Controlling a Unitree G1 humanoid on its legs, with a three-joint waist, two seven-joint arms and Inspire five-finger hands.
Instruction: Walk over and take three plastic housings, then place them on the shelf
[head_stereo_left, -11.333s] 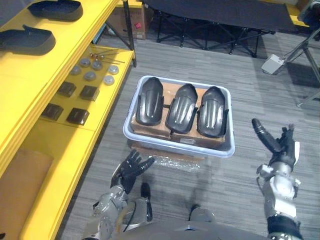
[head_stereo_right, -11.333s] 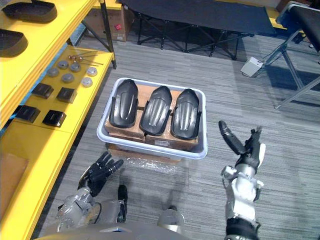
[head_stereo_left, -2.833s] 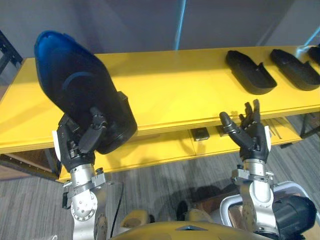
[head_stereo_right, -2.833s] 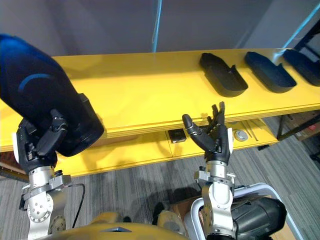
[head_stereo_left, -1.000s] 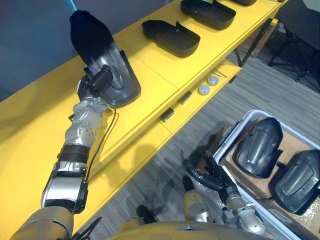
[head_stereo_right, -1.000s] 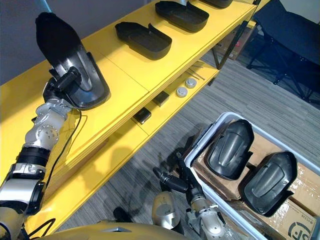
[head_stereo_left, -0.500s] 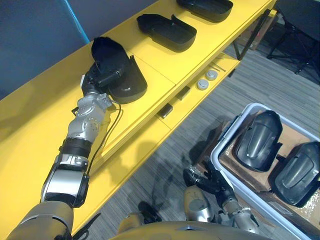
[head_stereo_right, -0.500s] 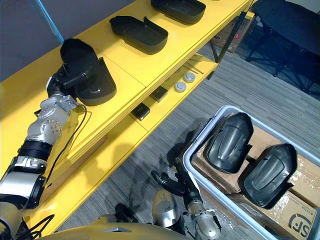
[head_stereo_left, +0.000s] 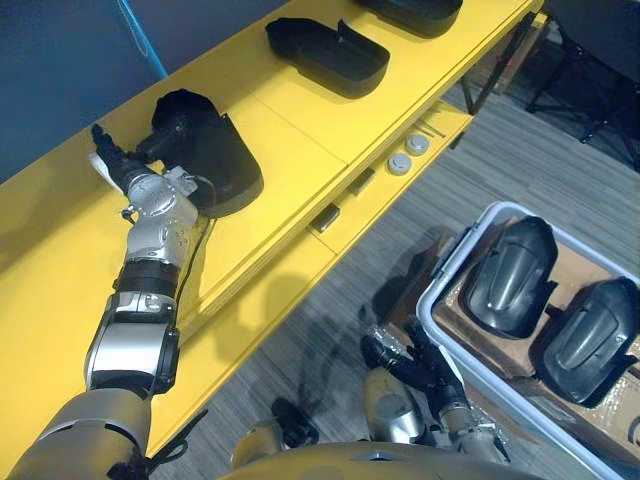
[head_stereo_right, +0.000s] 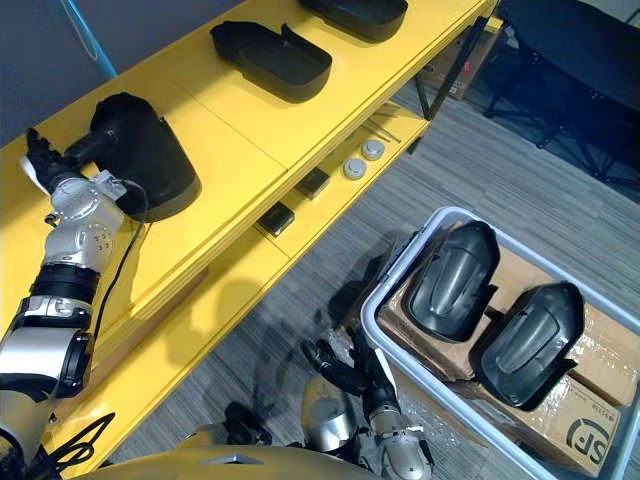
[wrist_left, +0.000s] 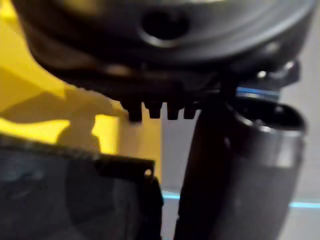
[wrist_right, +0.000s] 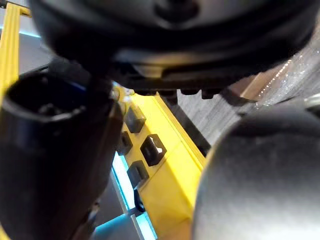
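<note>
Step 1 of 3, placing: your left hand (head_stereo_left: 118, 160), fingers spread, thumb touching the housing (head_stereo_left: 205, 150) lying on the shelf (head_stereo_left: 300, 120), should next draw clear, while your right hand (head_stereo_left: 405, 360) hangs open near the bin (head_stereo_right: 385, 288) holding 2 more.

Both eye views look steeply down from the head, set slightly apart, and share the yellow shelf (head_stereo_left: 300, 110), the grey floor (head_stereo_right: 480, 160) and the tub (head_stereo_right: 401, 265) at lower right. The left wrist view sits very close behind the left hand (wrist_left: 165, 50), facing across the shelf top. The right wrist view, equally close behind the right hand (wrist_right: 165, 30), faces the shelf's lower tier.
</note>
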